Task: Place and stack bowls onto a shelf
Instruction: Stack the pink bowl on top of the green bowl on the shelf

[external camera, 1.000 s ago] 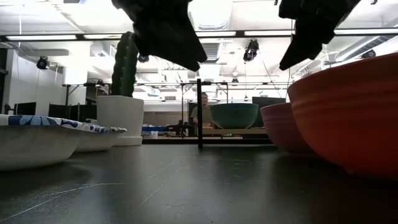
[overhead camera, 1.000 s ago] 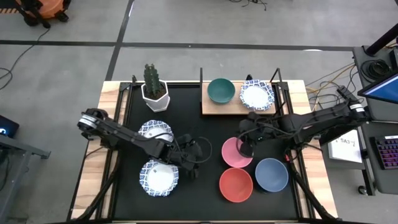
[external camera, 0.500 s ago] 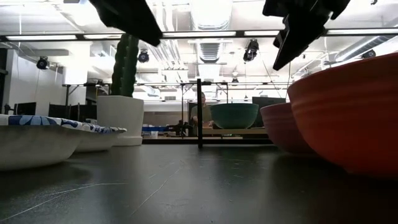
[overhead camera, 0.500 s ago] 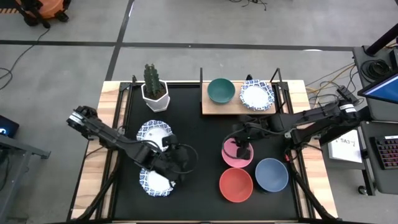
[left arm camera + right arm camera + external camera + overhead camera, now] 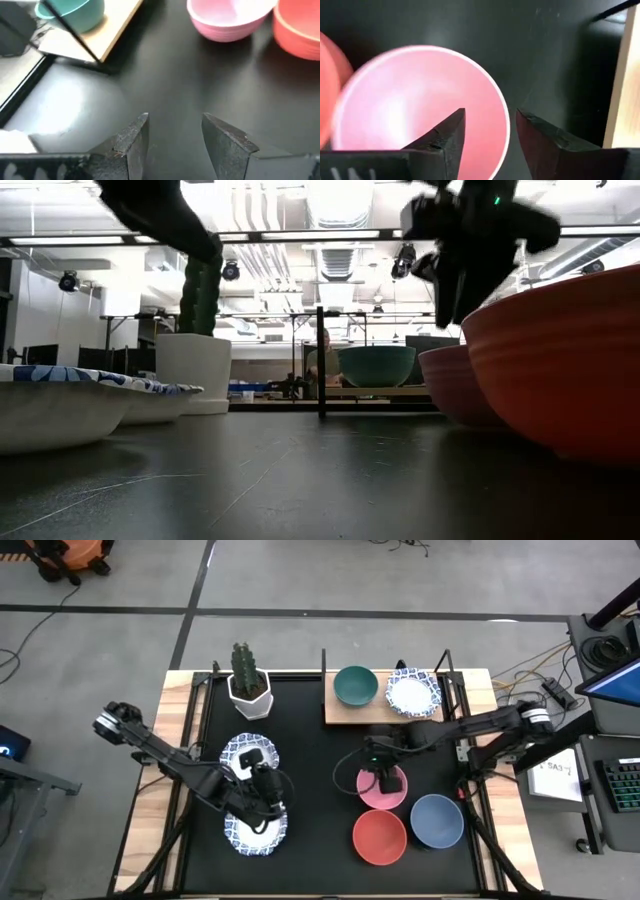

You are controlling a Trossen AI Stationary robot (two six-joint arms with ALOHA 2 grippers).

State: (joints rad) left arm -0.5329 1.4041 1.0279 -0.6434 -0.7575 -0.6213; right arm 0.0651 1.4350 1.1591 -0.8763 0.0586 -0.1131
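Writing: none readable on any bowl, pot or arm in these views.

Right gripper (image 5: 384, 780) hangs over the far rim of the pink bowl (image 5: 381, 790), fingers spread with nothing between them; in its wrist view the rim passes under the gap. Just past it toward the table's near edge sit the red bowl (image 5: 379, 837) and blue bowl (image 5: 436, 821). Beyond the gripper, the shelf (image 5: 350, 712) carries the green bowl (image 5: 355, 685) and 1 patterned bowl (image 5: 413, 693) side by side.

Left gripper (image 5: 262, 802) is over the near patterned bowl (image 5: 255, 830), fingers parted and empty; a second patterned bowl (image 5: 248, 752) lies just behind it, the cactus pot (image 5: 248, 692) farther back.

Since 1 second ago the left gripper has swung from the table's middle back over its patterned bowl. The right gripper has drawn in over the pink bowl and its fingers have spread wider. No bowl has moved.
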